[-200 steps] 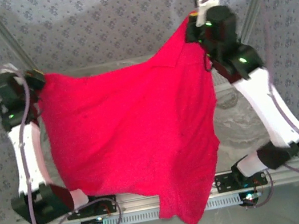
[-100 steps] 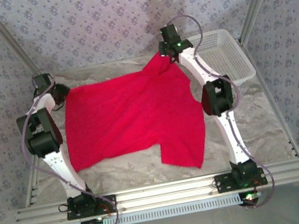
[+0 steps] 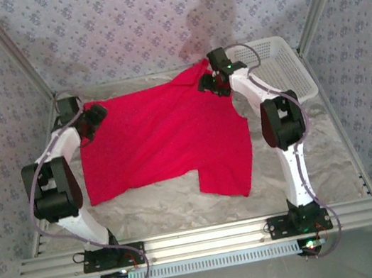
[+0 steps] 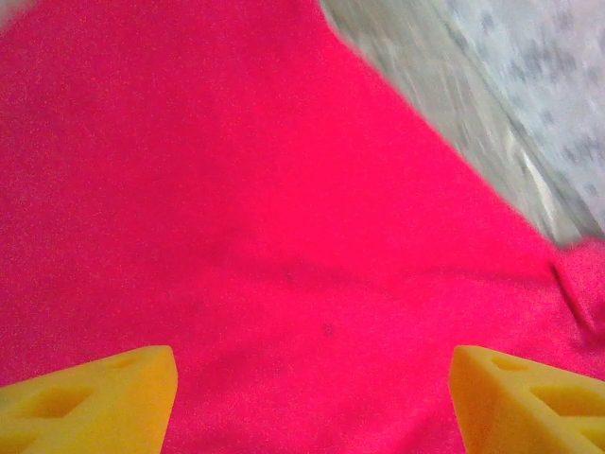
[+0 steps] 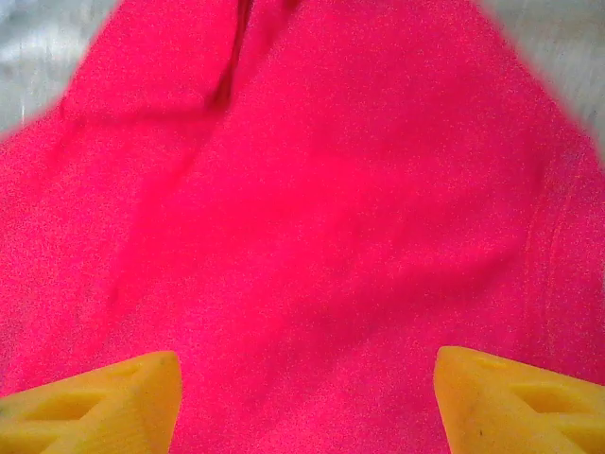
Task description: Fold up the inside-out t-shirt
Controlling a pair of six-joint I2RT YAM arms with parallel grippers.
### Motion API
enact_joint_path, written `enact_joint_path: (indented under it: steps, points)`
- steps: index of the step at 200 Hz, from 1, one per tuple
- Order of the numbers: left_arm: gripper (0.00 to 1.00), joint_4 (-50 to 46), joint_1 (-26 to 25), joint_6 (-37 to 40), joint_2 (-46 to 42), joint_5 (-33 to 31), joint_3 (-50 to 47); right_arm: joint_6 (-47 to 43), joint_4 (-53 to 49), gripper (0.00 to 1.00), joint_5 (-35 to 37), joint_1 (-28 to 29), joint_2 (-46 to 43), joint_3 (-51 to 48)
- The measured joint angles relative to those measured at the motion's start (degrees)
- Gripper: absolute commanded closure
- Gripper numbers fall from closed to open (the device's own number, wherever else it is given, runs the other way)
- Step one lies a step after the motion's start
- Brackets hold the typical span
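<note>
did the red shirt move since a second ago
Yes. The t-shirt has dropped away from the camera onto the table; its hem no longer overlaps the near aluminium rail.

Layout, seen from above: the t-shirt lies spread on the counter, between my two arms. My left hand sits at its far-left corner and my right hand at its far-right corner. The basket stands far right, to the right of the t-shirt and beside my right hand.
</note>
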Motion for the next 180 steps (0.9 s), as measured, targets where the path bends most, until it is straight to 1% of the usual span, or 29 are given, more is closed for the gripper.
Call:
enact_joint_path:
  steps: [17,34,63,71,87,102,124,140,161,180]
  points:
    - [0.25,2.5,-0.4,-1.4,-0.7,4.2,-6.8,1.3,3.1,0.34,-1.9,1.6,-6.2,-11.6]
    - [0.24,2.1,0.1,-1.5,-0.7,5.6,-12.2,2.9,5.2,0.35,-3.5,2.8,-11.0,-22.6]
    - [0.24,1.0,1.6,-0.4,-1.9,6.2,-15.4,5.0,7.5,0.37,-2.7,4.9,-17.3,-38.5]
    - [0.24,1.0,2.4,0.0,-2.9,6.2,-16.6,5.7,9.2,0.37,-2.0,5.7,-20.7,-42.2]
    - [0.24,0.6,4.7,1.1,-4.7,6.2,-19.1,7.2,9.5,0.37,-0.8,7.7,-27.1,-50.3]
    - [0.24,-1.6,6.6,2.8,-6.9,4.4,-20.0,8.7,9.3,0.37,0.9,9.7,-33.3,-57.3]
    - [0.24,-5.9,8.4,4.6,-9.2,0.3,-20.5,10.5,5.4,0.38,3.7,10.7,-41.8,-64.6]
    - [0.24,-8.0,8.0,5.2,-10.9,-1.6,-20.5,11.5,1.1,0.39,5.8,10.1,-47.0,-67.5]
    - [0.24,-10.6,4.2,5.6,-12.9,-4.4,-20.1,11.8,-3.1,0.37,8.6,9.8,-51.4,-66.5]
    - [0.24,-11.9,-0.3,5.8,-14.1,-6.6,-19.1,11.7,-3.7,0.35,9.3,10.4,-52.2,-63.0]
